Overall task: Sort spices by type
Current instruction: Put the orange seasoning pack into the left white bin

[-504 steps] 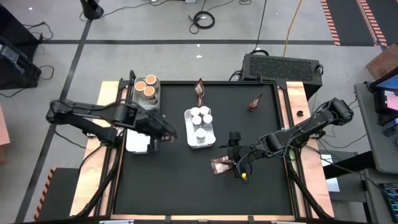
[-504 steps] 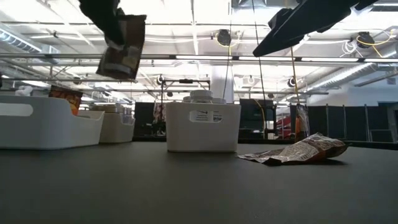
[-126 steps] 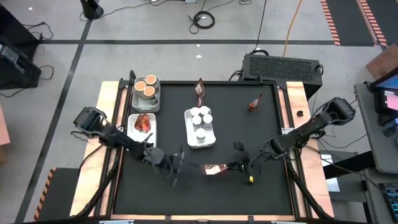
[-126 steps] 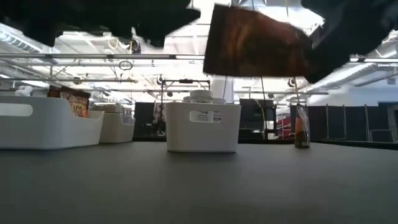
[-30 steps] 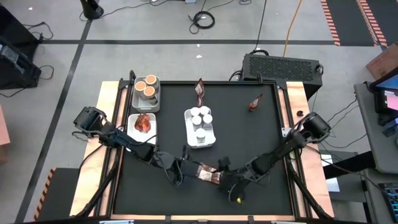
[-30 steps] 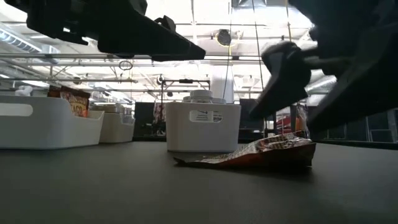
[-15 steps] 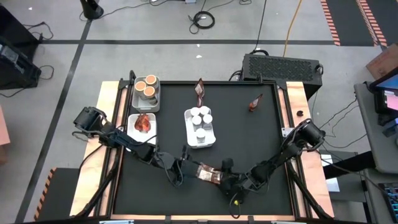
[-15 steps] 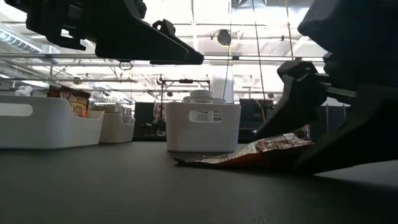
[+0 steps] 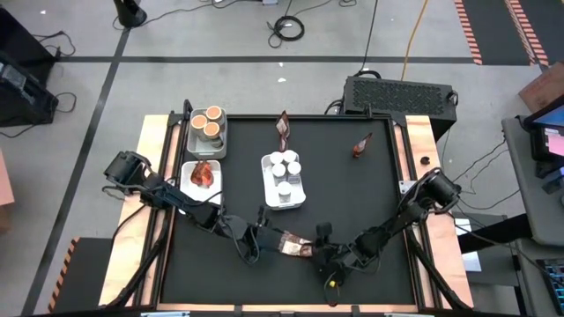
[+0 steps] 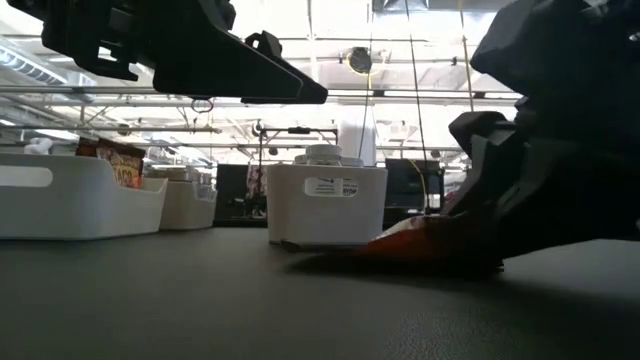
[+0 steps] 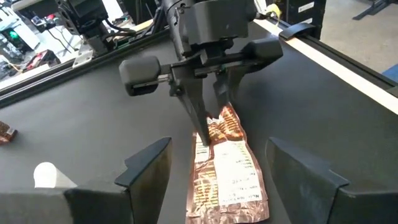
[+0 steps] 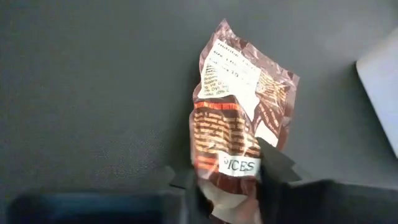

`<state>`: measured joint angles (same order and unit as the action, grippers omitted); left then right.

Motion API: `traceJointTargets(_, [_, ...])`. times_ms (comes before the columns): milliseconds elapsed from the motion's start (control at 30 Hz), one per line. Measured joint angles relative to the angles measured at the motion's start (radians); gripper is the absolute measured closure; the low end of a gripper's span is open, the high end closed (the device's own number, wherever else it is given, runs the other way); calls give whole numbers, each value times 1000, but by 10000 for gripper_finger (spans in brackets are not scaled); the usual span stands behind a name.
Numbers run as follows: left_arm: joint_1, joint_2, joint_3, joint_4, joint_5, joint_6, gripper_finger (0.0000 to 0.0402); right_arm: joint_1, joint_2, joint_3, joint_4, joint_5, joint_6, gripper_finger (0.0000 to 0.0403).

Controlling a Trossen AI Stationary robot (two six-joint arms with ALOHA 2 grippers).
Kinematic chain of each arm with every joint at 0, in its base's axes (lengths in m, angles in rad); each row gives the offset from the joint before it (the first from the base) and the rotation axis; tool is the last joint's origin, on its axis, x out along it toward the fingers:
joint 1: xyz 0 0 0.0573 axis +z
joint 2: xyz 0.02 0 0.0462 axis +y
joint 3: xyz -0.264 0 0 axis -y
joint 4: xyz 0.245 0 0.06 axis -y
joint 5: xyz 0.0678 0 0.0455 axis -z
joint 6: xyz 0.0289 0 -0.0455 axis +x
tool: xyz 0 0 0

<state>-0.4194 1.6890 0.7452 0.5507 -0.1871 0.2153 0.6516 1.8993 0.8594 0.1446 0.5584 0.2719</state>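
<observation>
Nearest the front edge of the table, our right gripper is pinching one end of a reddish-brown packet that lies flat on the dark mat; the left wrist view shows its two fingers pressed on the packet's far end, and the right wrist view shows the "SPICES" end caught between them. Our left gripper sits just beside the packet's other end with its fingers spread wide on either side of it, holding nothing. We judge this packet to be mid-handover, not yet sorted. Further back, the sorting looks mostly done: the middle tray holds the white-capped jars, the tray at the left rim holds two packets, and behind it another tray holds three orange-topped tubs. Still loose near the far edge are a second packet and what looks like a third, well apart from each other, so we count three packets left to place. As for room, the mat between the arms and the trays is open, but both grippers crowd together low near the front edge, and the left arm stretches across just in front of the packet tray, so lifting clear should come before any sideways travel.
</observation>
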Motion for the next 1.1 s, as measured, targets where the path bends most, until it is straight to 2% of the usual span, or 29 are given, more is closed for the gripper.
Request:
traceJointTargets(167, [0,0,0,-10,0,0,139,5,-64,-3,-9,-45,-30,380])
traceJointTargets(267, [0,0,0,-20,23,0,139,5,-136,-2,-13,-77,-73,397])
traceJointTargets(500, [0,0,0,102,53,21,139,-11,-307,-2,-163,-77,-167,395])
traceJointTargets(700, [0,-1,0,124,55,153,139,-44,-431,-2,-164,-184,-173,395])
traceJointTargets(900, [0,-1,0,134,51,231,139,-51,-478,-1,-127,-199,-133,395])
traceJointTargets(1100, [1,-1,0,276,28,301,139,-64,-475,-1,-42,-199,-136,395])
